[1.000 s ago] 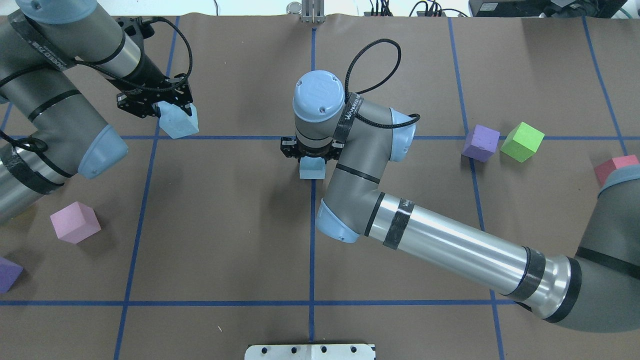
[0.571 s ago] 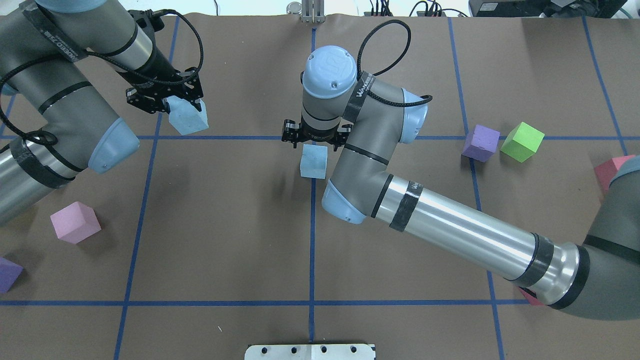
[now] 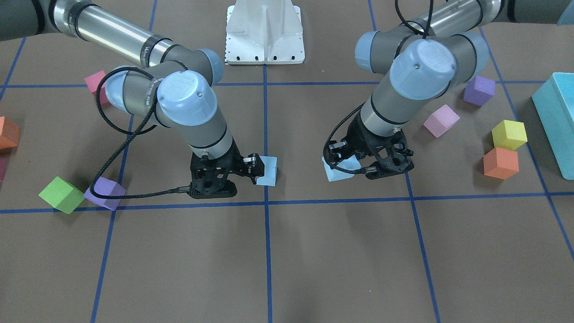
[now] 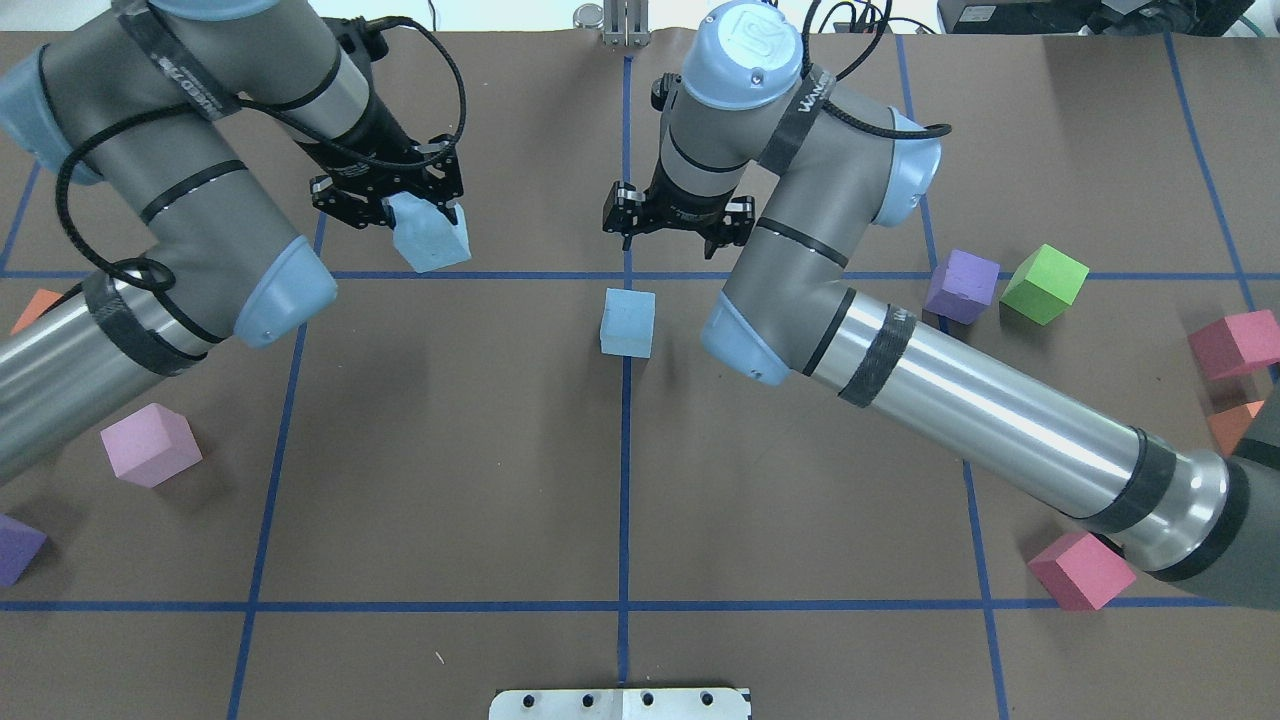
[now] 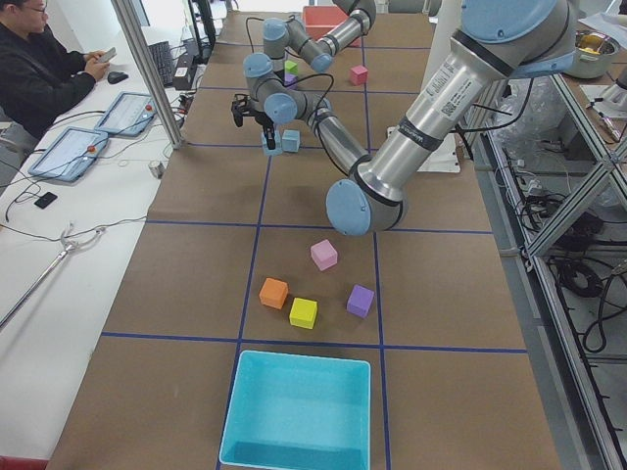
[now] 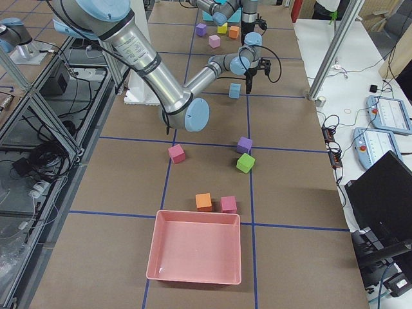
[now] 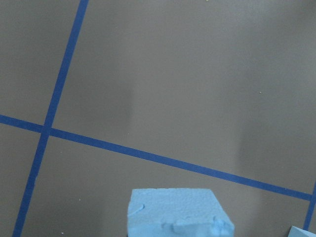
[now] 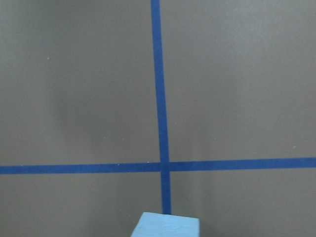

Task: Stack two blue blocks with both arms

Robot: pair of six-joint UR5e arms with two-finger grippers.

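Observation:
One pale blue block (image 4: 628, 322) sits on the table on the centre blue line; it also shows in the front view (image 3: 267, 171) and at the bottom edge of the right wrist view (image 8: 168, 224). My right gripper (image 4: 677, 224) is open and empty, raised just beyond that block. My left gripper (image 4: 418, 212) is shut on the second blue block (image 4: 432, 240) and holds it tilted above the table, left of the first block. The held block fills the bottom of the left wrist view (image 7: 177, 212).
A purple cube (image 4: 961, 285) and a green cube (image 4: 1043, 283) lie to the right. Pink cubes (image 4: 150, 444) (image 4: 1082, 570) lie nearer me. A turquoise bin (image 3: 558, 121) stands at my far left, a pink tray (image 6: 193, 278) at my far right.
My right gripper has let go of its blue block, opened, and moved up and away from it. My left arm has carried its blue block to the right, towards the centre.

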